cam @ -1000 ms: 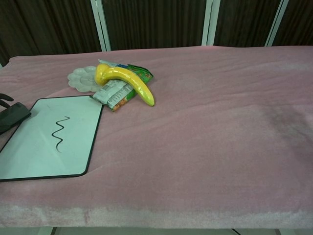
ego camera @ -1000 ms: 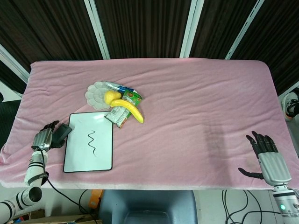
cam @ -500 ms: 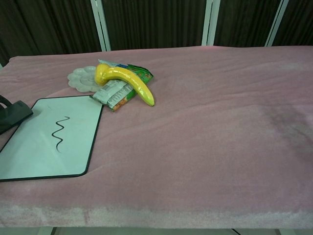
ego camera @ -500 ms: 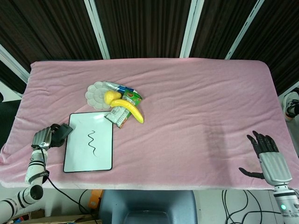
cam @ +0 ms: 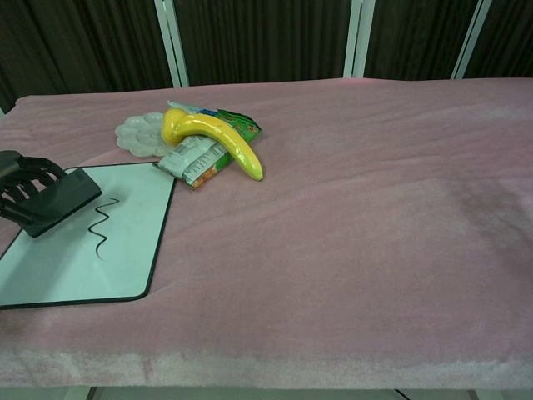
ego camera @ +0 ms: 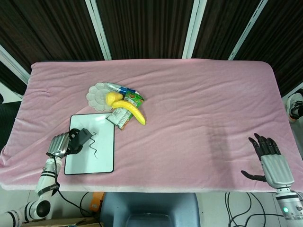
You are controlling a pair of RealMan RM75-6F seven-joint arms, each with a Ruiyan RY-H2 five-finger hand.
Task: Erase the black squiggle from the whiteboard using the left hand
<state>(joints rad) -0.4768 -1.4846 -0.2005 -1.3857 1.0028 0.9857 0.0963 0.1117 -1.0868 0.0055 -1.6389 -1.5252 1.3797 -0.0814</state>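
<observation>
A white, black-framed whiteboard [ego camera: 101, 158] [cam: 75, 267] lies at the table's front left, with a black squiggle [ego camera: 93, 145] [cam: 102, 227] drawn on it. My left hand [ego camera: 61, 144] [cam: 21, 187] holds a dark eraser [ego camera: 83, 136] [cam: 58, 200] over the board's left part, just left of the squiggle. Whether the eraser touches the board I cannot tell. My right hand [ego camera: 270, 158] hangs open above the table's front right part, seen only in the head view.
Behind the whiteboard lie a yellow banana [ego camera: 130, 110] [cam: 218, 139], a green snack packet [ego camera: 124, 113] [cam: 200, 158] and a white flower-shaped dish [ego camera: 98, 94] [cam: 141, 133]. Pink cloth [ego camera: 203, 104] covers the whole table.
My left hand has carried the eraser to the right, from beside the whiteboard's left edge onto the board, close to the squiggle. The right hand has barely moved.
</observation>
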